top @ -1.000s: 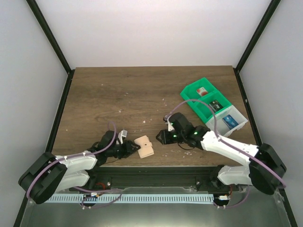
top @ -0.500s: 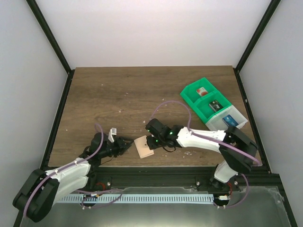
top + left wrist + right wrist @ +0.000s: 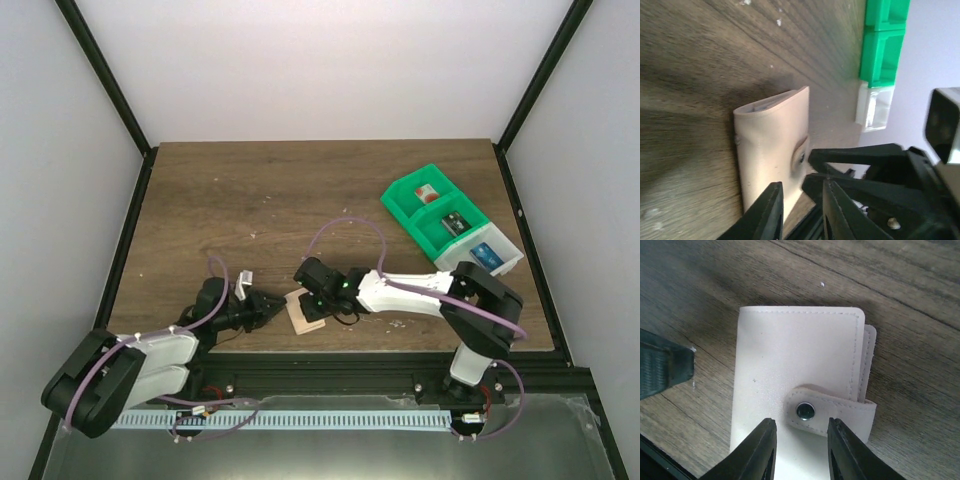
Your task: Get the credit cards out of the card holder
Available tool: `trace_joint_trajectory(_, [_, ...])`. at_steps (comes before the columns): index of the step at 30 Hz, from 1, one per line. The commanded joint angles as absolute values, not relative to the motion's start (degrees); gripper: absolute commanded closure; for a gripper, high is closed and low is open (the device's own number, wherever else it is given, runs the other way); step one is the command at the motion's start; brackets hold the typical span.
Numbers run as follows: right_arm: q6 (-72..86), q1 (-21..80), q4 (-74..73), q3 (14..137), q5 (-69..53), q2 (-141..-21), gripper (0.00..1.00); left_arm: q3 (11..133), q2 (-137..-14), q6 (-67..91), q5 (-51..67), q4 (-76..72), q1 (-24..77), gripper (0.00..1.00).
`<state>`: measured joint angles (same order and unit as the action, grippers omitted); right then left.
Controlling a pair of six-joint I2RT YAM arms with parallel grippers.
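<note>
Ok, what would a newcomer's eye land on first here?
The flat tan leather-look card holder, snapped shut near the front edge of the wooden table, with the left pincer at its left side and the right pincer over its snap strap. Then the green-and-white plastic compartment tray at far right.

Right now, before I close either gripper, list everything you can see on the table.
card holder: one, tan, closed by its snap strap, near the table's front edge between the grippers; no cards showing.
compartment tray: one, green with a white end section, far right of the table.
small items in tray: three, one per compartment, red-and-white, dark, blue; too small to identify.
table: one, brown wood, with scattered pale specks.
left gripper: one, black, jaws apart, beside the card holder's left edge.
right gripper: one, black, jaws apart, straddling the snap strap.
</note>
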<state>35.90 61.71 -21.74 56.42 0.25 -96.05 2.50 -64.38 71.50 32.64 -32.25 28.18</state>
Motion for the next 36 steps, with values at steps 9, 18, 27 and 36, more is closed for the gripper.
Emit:
trace_joint_trajectory(9, [36.3, 62.9, -22.5, 59.2, 2.7, -99.5, 0.7, 5.2, -72.2, 69.1, 32.0, -41.8, 28.7, 1.0])
trace_joint_trajectory(18, [35.5, 63.0, -23.7, 61.4, 5.3, -99.1, 0.7, 7.2, -85.1, 68.3, 31.2, -46.1, 31.5, 1.0])
trace_joint_trajectory(27, [35.1, 63.0, -23.0, 61.1, 5.4, -102.0, 0.7, 5.5, -90.6, 68.2, 30.5, -48.0, 31.5, 1.0])
trace_joint_trajectory(36, [34.9, 63.0, -26.9, 62.0, 8.1, -103.1, 0.69, 5.4, -89.9, 67.1, 30.2, -46.7, 31.5, 1.0])
